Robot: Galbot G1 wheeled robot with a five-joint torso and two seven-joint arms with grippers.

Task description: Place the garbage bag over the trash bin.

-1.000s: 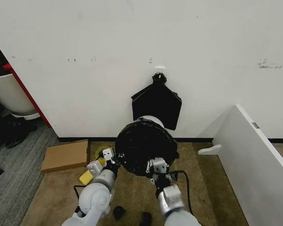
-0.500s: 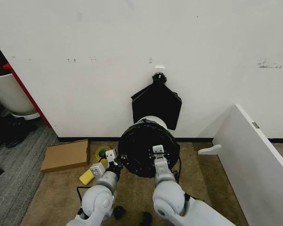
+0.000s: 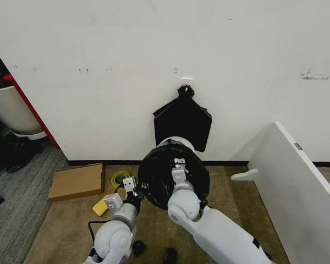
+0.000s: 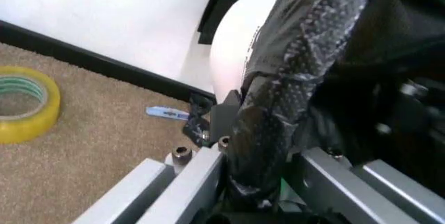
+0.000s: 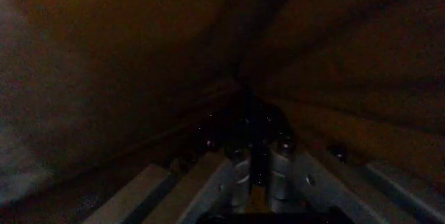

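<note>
The garbage bag (image 3: pixel 164 177) is a glossy black sheet draped over the round white trash bin (image 3: pixel 177 141), which stands on the carpet by the wall. Only the bin's far rim shows above the bag. My left gripper (image 3: pixel 136 191) is at the bin's left side, shut on a bunched strip of the bag (image 4: pixel 278 104) beside the white bin wall (image 4: pixel 236 41). My right gripper (image 3: pixel 179 163) reaches over the bin's top into the bag. Dark bag folds (image 5: pixel 139 52) converge on its closed fingertips (image 5: pixel 240 164).
A flat black bundle (image 3: pixel 182 124) hangs from a wall hook behind the bin. A cardboard box (image 3: pixel 77 181), a yellow tape roll (image 3: pixel 120 177) and a yellow block (image 3: pixel 100 207) lie to the left. A white panel (image 3: pixel 297 181) leans at the right. Small black scraps (image 3: pixel 137 247) lie near my base.
My right arm has swung forward and down from the bin's near side to over its top. The bag covers the bin about as much as before. My left gripper has hardly moved.
</note>
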